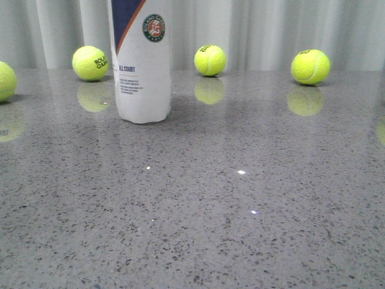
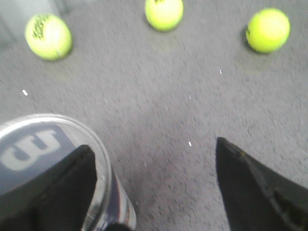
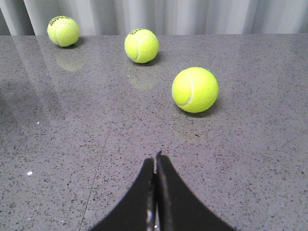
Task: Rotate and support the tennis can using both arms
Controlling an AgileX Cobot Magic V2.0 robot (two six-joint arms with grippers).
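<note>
**Can upright, left arm staged above it, right arm parked**

Tennis can (image 1: 142, 60) stands upright on the counter (image 1: 240, 211), upper left of centre in the front view, top cropped by the frame edge. Base flat on the surface, no lean visible. Neither arm shows in that view.

Left wrist view looks down on the can's lid, W logo facing up, lower left of the frame. Left gripper (image 2: 154, 180) is spread wide: one finger overlaps the can's rim in the picture, the other sits far off at lower right over bare counter. Can't tell if that near finger actually touches the can or just hangs above it. Frame is blurred. Read: fingers released and offset, can not centred between them, so nothing grasped yet.

Right gripper (image 3: 155, 192) has its fingers pressed together, nothing between them, pointing at open counter. Can not in that view. Nearest ball (image 3: 195, 90) sits ahead of the tips, well apart, two more further back. Looks like a closed tip kept ready as a prop.

Judgement: early stage. Left needs re-centring over the can; right needs to travel across to it.

Risk: tall narrow can, slick counter, tips easily on an off-centre touch. Loose balls are at the back, clear of the can.
</note>
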